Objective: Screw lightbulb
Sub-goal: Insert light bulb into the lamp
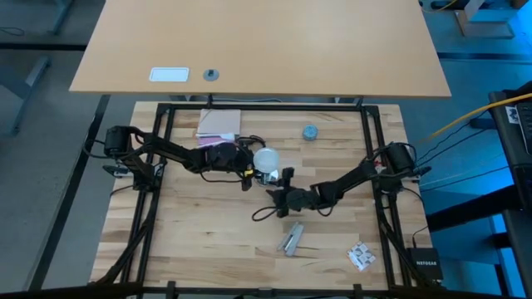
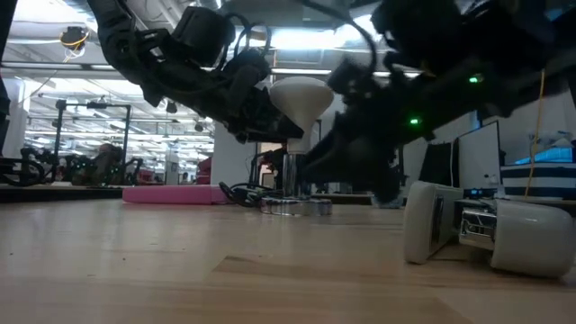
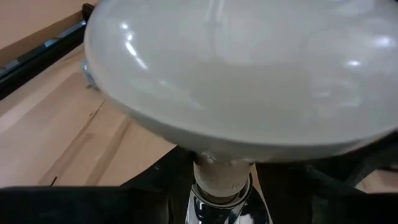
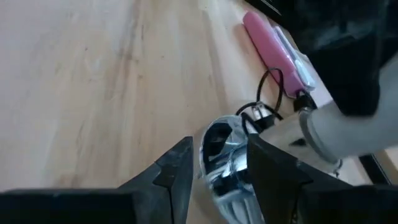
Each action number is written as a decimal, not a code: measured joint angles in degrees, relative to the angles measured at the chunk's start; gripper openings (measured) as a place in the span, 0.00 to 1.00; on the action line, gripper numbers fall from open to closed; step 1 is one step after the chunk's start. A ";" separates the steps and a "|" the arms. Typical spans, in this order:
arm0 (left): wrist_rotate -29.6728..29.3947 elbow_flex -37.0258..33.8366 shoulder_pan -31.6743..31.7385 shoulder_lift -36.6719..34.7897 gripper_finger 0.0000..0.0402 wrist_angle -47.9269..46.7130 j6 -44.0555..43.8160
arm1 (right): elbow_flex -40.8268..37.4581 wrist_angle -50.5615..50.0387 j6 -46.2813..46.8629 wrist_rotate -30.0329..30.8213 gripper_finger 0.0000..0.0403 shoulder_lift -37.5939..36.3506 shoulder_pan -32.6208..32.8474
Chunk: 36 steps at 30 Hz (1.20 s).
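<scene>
The lightbulb point(image 2: 301, 97) is held upright by the left gripper point(image 1: 249, 166), neck entering the socket point(image 4: 227, 163) being approached by the right gripper point(image 4: 217, 165); tightening is judged unfinished.

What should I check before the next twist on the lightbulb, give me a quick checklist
1. Lightbulb neck is in the silvery socket: ok, it stands upright in it.
2. Left claw is at the bulb: ok, though whether it grips cannot be told.
3. Right claw braces the socket: not yet, its open fingers are still short of it.
4. Thread fully seated: cannot tell, the joint is hidden.
5. Black cord is clear of the fingers: ok, it trails away beside the pink pad.
</scene>
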 joint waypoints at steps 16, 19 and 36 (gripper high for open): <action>0.01 0.00 -0.40 0.00 0.38 0.14 -0.24 | 6.90 -14.32 2.40 -6.58 0.23 3.86 -4.13; 0.01 0.00 -0.40 0.00 0.38 0.13 -0.22 | 7.05 -16.38 4.25 -6.51 0.17 3.68 -4.42; -0.04 0.02 -0.38 0.00 0.38 -0.29 0.02 | 7.06 -21.10 9.05 -5.53 0.07 3.34 -4.43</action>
